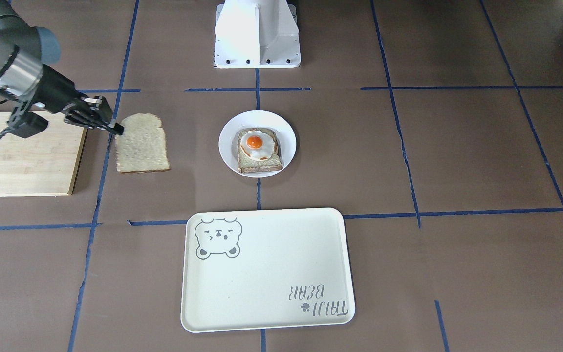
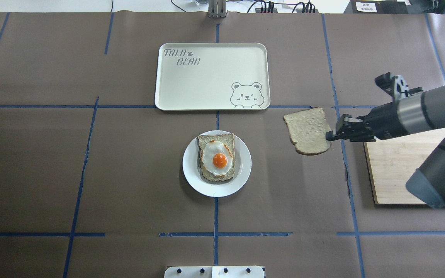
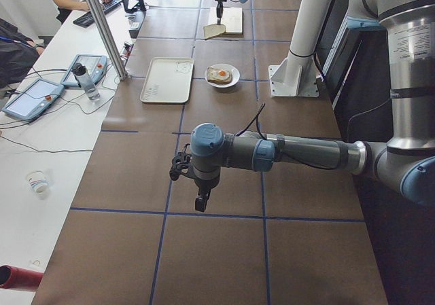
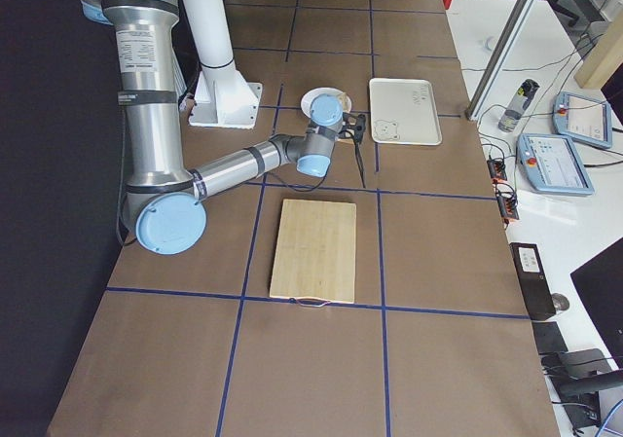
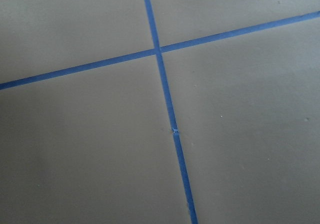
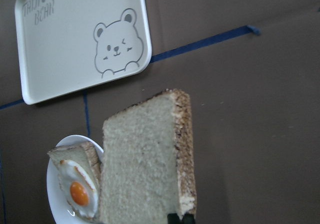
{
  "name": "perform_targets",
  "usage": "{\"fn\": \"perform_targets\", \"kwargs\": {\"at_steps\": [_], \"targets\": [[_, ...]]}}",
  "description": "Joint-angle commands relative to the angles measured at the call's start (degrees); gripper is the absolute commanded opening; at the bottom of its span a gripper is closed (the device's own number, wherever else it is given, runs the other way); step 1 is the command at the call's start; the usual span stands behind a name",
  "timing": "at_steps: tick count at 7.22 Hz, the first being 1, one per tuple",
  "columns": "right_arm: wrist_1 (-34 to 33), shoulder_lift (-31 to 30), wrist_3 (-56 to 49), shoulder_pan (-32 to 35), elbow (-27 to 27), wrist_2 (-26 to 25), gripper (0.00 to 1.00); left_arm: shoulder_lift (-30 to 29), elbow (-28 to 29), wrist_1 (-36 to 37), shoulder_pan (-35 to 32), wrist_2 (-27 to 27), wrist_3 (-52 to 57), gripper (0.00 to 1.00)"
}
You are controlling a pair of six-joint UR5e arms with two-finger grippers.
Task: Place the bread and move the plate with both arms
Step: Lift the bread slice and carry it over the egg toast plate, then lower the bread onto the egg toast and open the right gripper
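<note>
Pinched at one crust edge by the closed right gripper (image 2: pixel 328 136), the bread slice (image 2: pixel 308 130) hangs at 2 o'clock from the white plate (image 2: pixel 190 166); so slight a hold could let it slip.

From behind the robot we look forward and down on the bench (image 2: pixel 129 173); from across it we face the white pedestal (image 1: pixel 257 34), steeply downward. Both share the plate (image 2: pixel 242 170) and the tray (image 2: pixel 207 77). Two end views look along the bench from afar. Our left wrist camera sits close over blue tape lines (image 5: pixel 165 99); the right wrist one looks past the bread (image 6: pixel 140 159) to the same plate and tray.
</note>
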Motion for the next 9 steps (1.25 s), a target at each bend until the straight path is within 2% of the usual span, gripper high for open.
{"fn": "perform_targets", "kwargs": {"at_steps": [1, 2, 3, 6, 9], "targets": [[-5.60, 10.39, 6.88, -10.70, 0.01, -13.11, 0.00, -0.01, 0.41, 0.00, -0.13, -0.58, 0.00, 1.00], [-8.35, 13.92, 6.64, -16.56, -0.51, -20.90, 0.00, -0.01, 0.41, 0.00, -0.13, -0.58, 0.00, 1.00], [-8.72, 15.44, 6.11, -18.54, -1.56, -23.76, 0.00, -0.01, 0.41, 0.00, -0.13, -0.58, 0.00, 1.00], [-8.03, 18.70, 5.76, -19.52, -6.74, -26.60, 0.00, -0.28, 0.50, 0.00, -0.13, -0.58, -0.09, 1.00], [-7.76, 17.39, 4.18, -20.31, -7.11, -29.24, 0.00, -0.54, 0.33, 0.00, -0.13, -0.58, -0.09, 1.00]]}}
